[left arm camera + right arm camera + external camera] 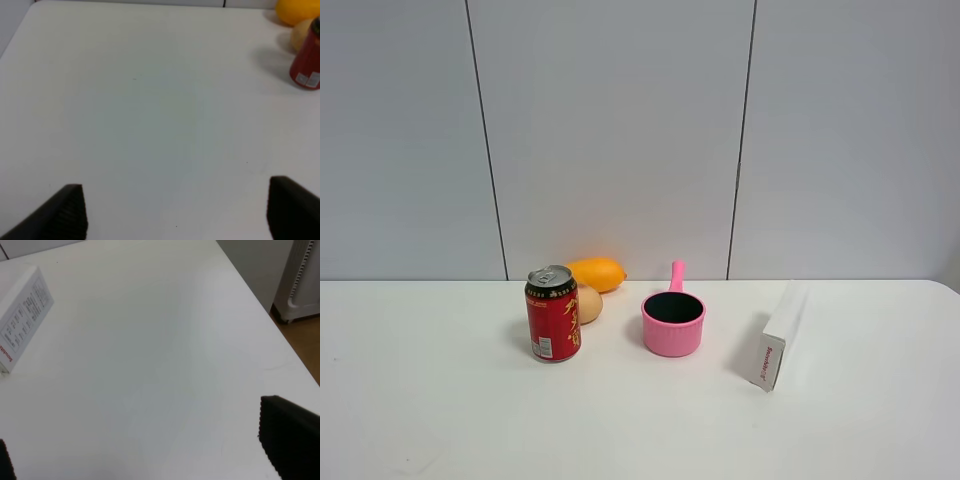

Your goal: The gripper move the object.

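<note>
Mango lies behind the red can; left gripper and right gripper spread wide, empty

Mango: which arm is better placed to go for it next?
Left, probably. The mango sits left of centre, behind the can and egg, and shows in the left wrist view beyond the open left tool. The right tool faces only the white box.
</note>
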